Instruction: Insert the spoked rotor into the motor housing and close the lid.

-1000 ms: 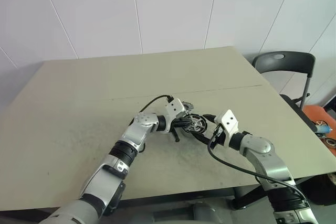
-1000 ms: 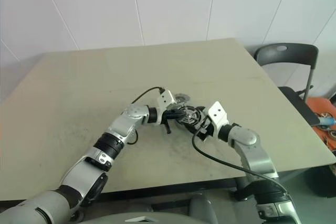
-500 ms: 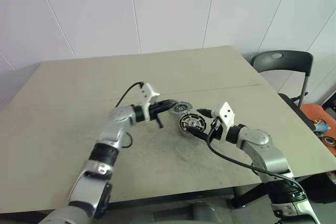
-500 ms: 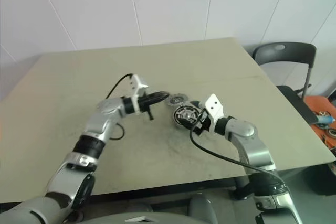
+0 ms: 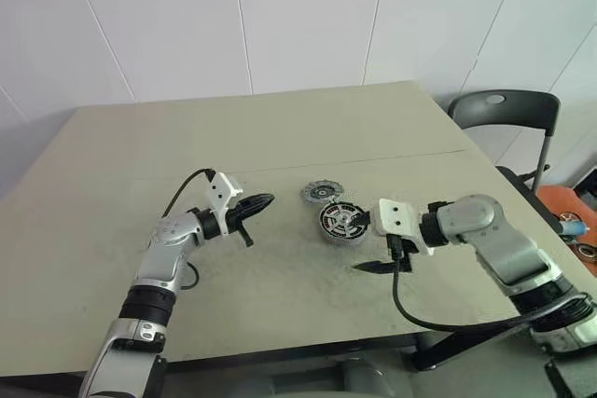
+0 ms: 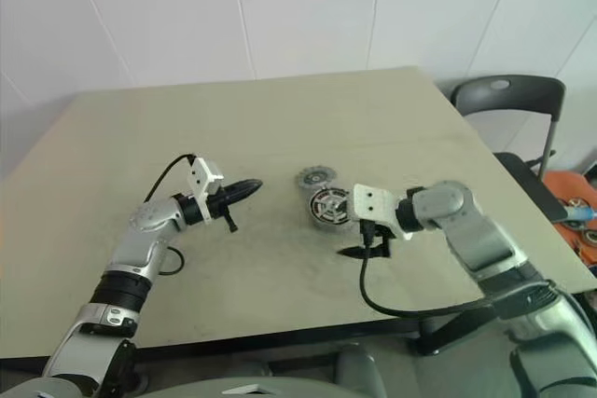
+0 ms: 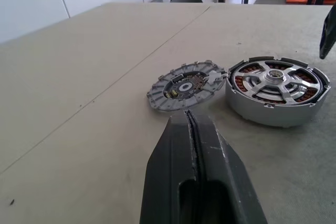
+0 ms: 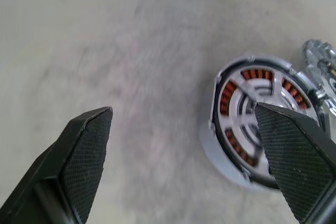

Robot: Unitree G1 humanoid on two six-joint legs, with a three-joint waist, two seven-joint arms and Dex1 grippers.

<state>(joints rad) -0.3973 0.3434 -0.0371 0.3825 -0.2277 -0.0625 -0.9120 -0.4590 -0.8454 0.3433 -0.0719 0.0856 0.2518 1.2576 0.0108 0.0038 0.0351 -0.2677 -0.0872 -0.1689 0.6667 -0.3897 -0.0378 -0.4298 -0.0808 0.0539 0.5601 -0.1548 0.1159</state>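
Centre of the left eye frame, on the table [image 5: 112,193]: I see the spoked rotor [image 5: 341,221] seated in the motor housing [image 7: 247,114], the lid [image 5: 320,193] flat just beside it, upper left. Left gripper [image 5: 266,200], fingers pressed together, empty, left of both. Right gripper [image 8: 184,166] spread wide, empty, lower right of them.
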